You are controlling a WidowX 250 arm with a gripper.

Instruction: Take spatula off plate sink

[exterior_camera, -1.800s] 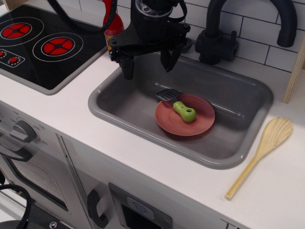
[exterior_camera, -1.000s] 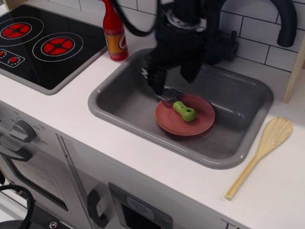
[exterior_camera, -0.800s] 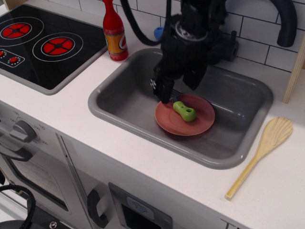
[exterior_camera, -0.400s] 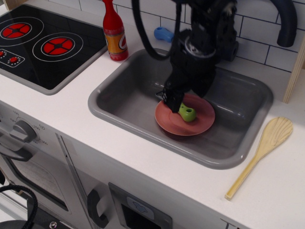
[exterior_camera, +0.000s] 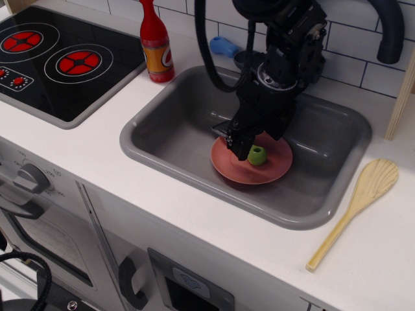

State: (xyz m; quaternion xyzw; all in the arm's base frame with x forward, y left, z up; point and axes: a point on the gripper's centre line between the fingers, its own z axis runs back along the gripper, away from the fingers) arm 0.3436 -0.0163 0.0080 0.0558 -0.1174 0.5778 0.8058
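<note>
The spatula (exterior_camera: 257,155) lies on the reddish-brown plate (exterior_camera: 272,170) inside the grey sink (exterior_camera: 168,139). Only the round end of its lime-green handle and a corner of its dark slotted blade (exterior_camera: 220,128), which reaches over the plate's left rim, show. My black gripper (exterior_camera: 251,146) is low over the plate, right on the handle. One finger (exterior_camera: 238,146) stands on the handle's near-left side; the other shows at its far-right side. The jaws look apart, straddling the handle without closing on it.
A red and orange bottle (exterior_camera: 155,45) stands on the white counter left of the sink. The black stovetop (exterior_camera: 58,58) is at far left. A black faucet (exterior_camera: 382,32) and a blue object (exterior_camera: 224,46) are behind the sink. A long wooden spoon (exterior_camera: 356,207) lies at right.
My gripper has moved from above the sink's back-left corner to the right and down, onto the spatula handle on the plate. The spatula and plate have not moved.
</note>
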